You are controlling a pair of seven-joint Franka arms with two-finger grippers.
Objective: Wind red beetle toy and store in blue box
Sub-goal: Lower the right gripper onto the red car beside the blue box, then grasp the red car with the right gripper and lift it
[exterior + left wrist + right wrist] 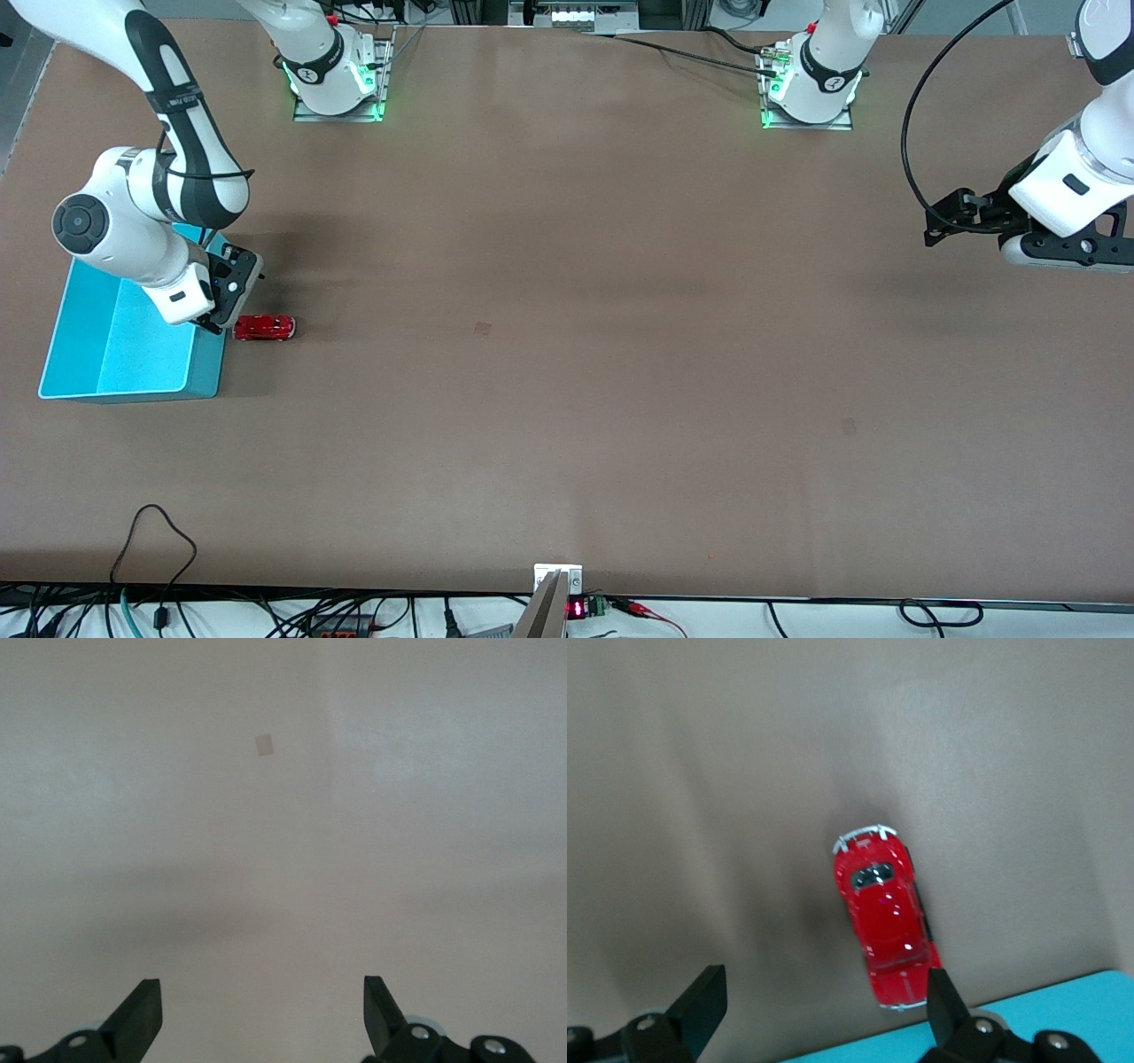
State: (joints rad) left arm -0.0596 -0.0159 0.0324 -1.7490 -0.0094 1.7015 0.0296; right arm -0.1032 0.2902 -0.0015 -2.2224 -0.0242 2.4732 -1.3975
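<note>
White arms, black joints, black pincers, cables

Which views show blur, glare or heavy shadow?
Front view: sharp, even light, soft shadow beside the blue box. Right wrist view: red beetle toy slightly soft, small highlights on its roof, dark shadow alongside. Left wrist view: washed out, pale table with faint shadow band.

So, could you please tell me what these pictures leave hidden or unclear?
- Box: in the front view the right arm covers its end nearest the bases; the right wrist view cuts it down to an edge strip.
- Car: no winding part shows in the front or right wrist view.
- Left gripper: the front view's edge crops it.
</note>
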